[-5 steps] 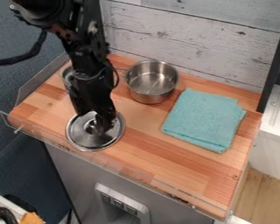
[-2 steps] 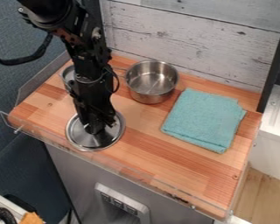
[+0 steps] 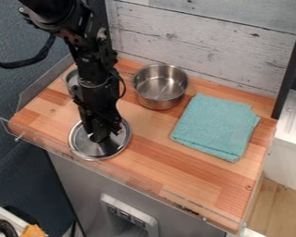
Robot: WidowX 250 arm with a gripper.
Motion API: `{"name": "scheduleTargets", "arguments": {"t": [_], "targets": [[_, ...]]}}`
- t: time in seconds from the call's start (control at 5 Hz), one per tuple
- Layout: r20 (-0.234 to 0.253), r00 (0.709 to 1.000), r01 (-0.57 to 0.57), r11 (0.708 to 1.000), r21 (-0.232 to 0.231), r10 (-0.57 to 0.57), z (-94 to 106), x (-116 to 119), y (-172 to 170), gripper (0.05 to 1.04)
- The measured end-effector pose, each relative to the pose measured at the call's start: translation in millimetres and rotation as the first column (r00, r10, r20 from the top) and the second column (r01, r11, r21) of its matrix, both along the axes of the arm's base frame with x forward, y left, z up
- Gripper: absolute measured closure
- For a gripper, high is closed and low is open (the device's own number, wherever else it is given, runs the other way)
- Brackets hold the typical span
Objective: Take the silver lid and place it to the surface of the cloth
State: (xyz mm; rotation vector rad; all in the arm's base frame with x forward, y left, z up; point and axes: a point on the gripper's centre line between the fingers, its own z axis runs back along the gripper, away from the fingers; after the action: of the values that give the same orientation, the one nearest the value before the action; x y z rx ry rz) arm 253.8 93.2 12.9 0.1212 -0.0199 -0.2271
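Note:
The black gripper (image 3: pixel 103 134) hangs down over the silver lid (image 3: pixel 98 151), at the left front of the wooden counter. Its lower end is right at the middle of the lid and hides the knob and much of the lid's back half. The lid lies on the wood with its round rim around the gripper's tip. To the right, the folded teal cloth (image 3: pixel 214 126) is spread flat on the counter, apart from the lid.
A silver pot (image 3: pixel 160 87) stands behind, between the arm and the cloth. Another metal container (image 3: pixel 71 79) is partly hidden behind the arm. A low clear guard runs along the front edge of the wooden counter (image 3: pixel 175 172); a whitewashed plank wall rises behind.
Over the lid, the gripper has turned and shifted slightly, and the arm's cable has swung. Since the latest earlier frame, the lid has slid a tiny bit left.

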Motion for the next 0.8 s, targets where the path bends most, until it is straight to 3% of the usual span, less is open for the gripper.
{"name": "scheduleTargets", "arguments": {"t": [0.2, 0.4, 0.6, 0.8], "targets": [[0.064, 0.998, 0.025, 0.999, -0.041, -0.023, 39.5, 11, -24, 0.807], [0.066, 0.996, 0.075, 0.990, -0.122, -0.067, 63.6, 27, -68, 0.807], [0.090, 0.988, 0.135, 0.981, -0.143, -0.123, 75.7, 45, -106, 0.807], [0.069, 0.986, 0.164, 0.975, -0.151, -0.155, 63.4, 59, -131, 0.807]]}}
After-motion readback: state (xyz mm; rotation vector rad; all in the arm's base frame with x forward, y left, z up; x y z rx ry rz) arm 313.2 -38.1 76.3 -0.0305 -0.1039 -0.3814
